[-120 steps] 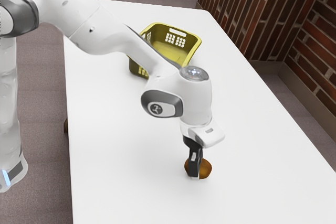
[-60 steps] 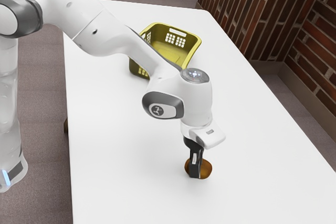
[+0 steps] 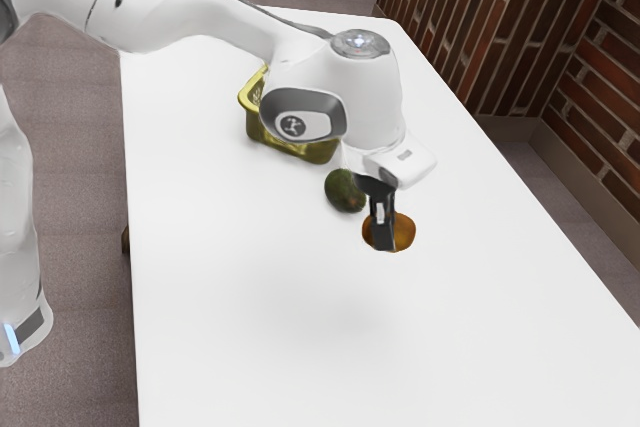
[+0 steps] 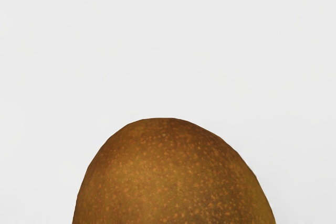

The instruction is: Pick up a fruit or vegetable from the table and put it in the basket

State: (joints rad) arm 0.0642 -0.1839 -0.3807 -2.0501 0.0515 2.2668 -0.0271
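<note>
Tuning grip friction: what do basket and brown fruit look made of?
Basket: probably moulded plastic, satin; smooth, yellow-green walls, rounded corner. Brown fruit: apparently natural skin, fairly matte; fine orange speckles, no sharp highlight.

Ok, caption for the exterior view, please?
Robot fingers hold a brown fruit; a green fruit and yellow basket wait on the table.

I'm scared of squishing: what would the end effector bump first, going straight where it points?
Probably the white table, touched by the brown fruit the end effector holds; how far down is unclear.
</note>
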